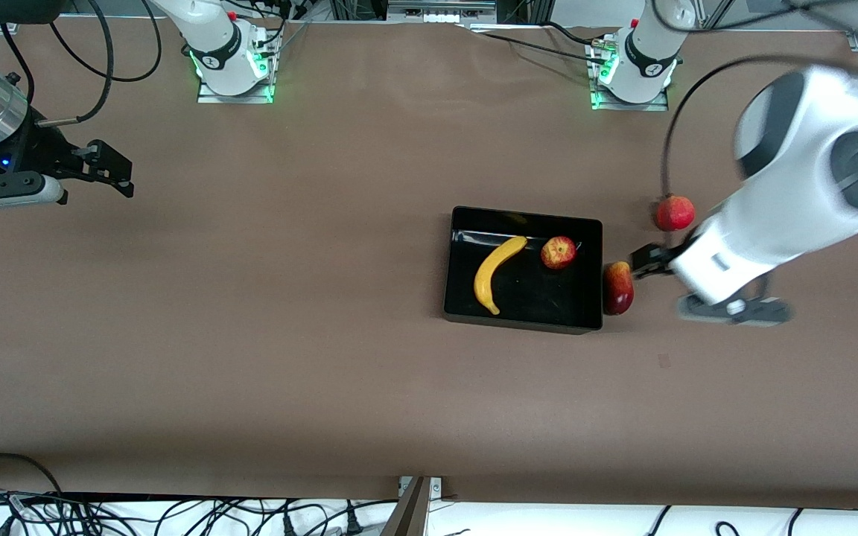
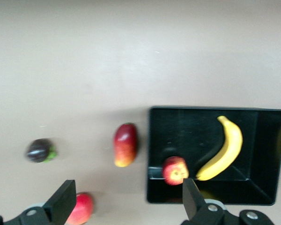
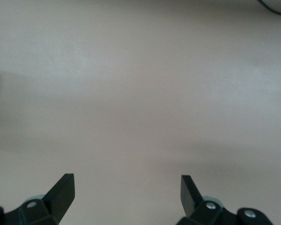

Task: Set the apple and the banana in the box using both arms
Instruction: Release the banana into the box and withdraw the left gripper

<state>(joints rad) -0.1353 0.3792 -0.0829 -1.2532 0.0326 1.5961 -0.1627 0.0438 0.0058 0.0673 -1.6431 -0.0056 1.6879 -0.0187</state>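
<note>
**A:** Look at the black box (image 1: 523, 316) mid-table: the banana (image 1: 495, 272) lies inside it, curved, and the apple (image 1: 558, 252) sits in there too, just beside the banana's upper tip, toward the left arm's end of the table.

**B:** Both fruits on the box floor, apart from each other, neither one touched by a finger. And the left gripper (image 1: 649, 260)?

**A:** Up in the air over bare table just outside the box wall, near the elongated dark-red fruit (image 1: 618, 287) that lies close to that wall. The left wrist view shows its fingers (image 2: 62, 202) spread wide with nothing between them.

**B:** That view also picks up a uniformly red round fruit (image 1: 674, 212) on the table, farther from the front camera than the oval one. (Its stem end points at the bases, I think, though it is blurred.)

**A:** There is a small dark fruit (image 2: 40, 150) with a bit of green too, seen only from the left wrist.

**B:** The right gripper (image 1: 105, 167)?

**A:** Waiting at the right arm's end of the table, well apart from the box, over plain brown tabletop (image 3: 140, 93). Its fingers (image 3: 61, 192) stand wide apart, holding nothing.
</note>
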